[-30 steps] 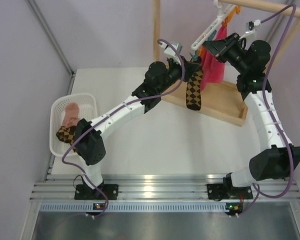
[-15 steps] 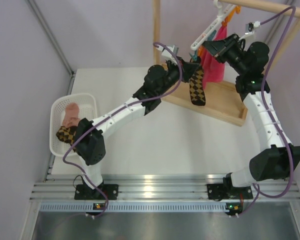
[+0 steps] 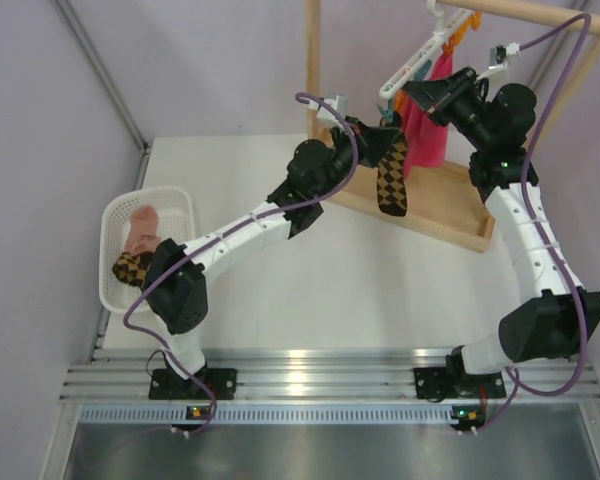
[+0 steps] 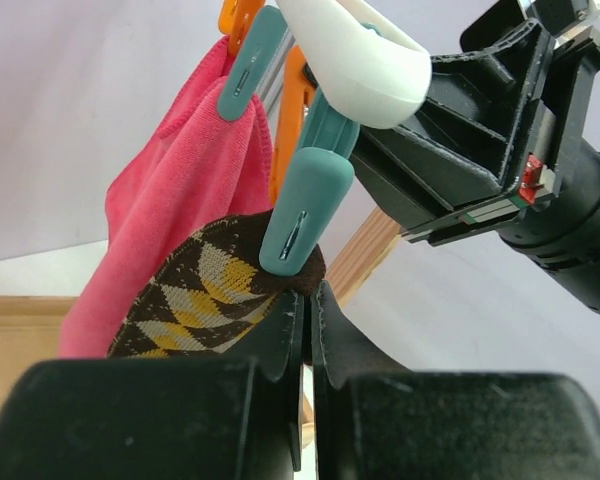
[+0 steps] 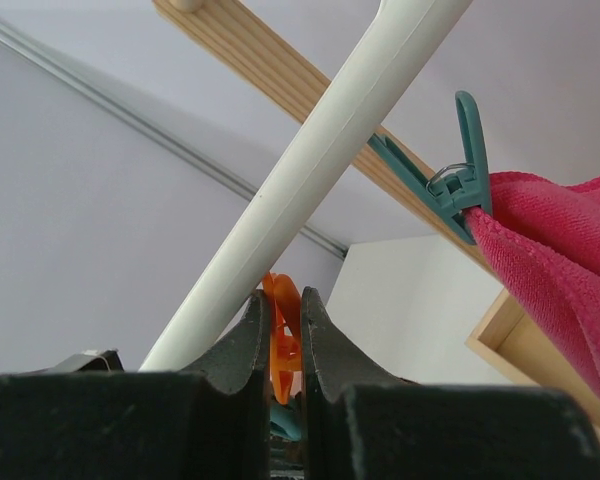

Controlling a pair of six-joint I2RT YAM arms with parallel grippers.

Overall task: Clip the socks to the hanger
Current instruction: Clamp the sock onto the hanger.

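Brown-check sock (image 4: 205, 290) in left pincer (image 4: 307, 305), arm (image 3: 250, 225) outstretched

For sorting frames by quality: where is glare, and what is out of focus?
Top external: sharp, with glare on the metal rail by the arm bases. Left wrist: left gripper dark and blurred, teal clip and sock crisp. Right wrist: right gripper blurred around the orange clip, hanger sharper.

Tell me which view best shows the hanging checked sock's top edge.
Left wrist: the sock sits close up, its edge meeting a teal clip. Top external shows its hanging length, tiny; right wrist misses it.
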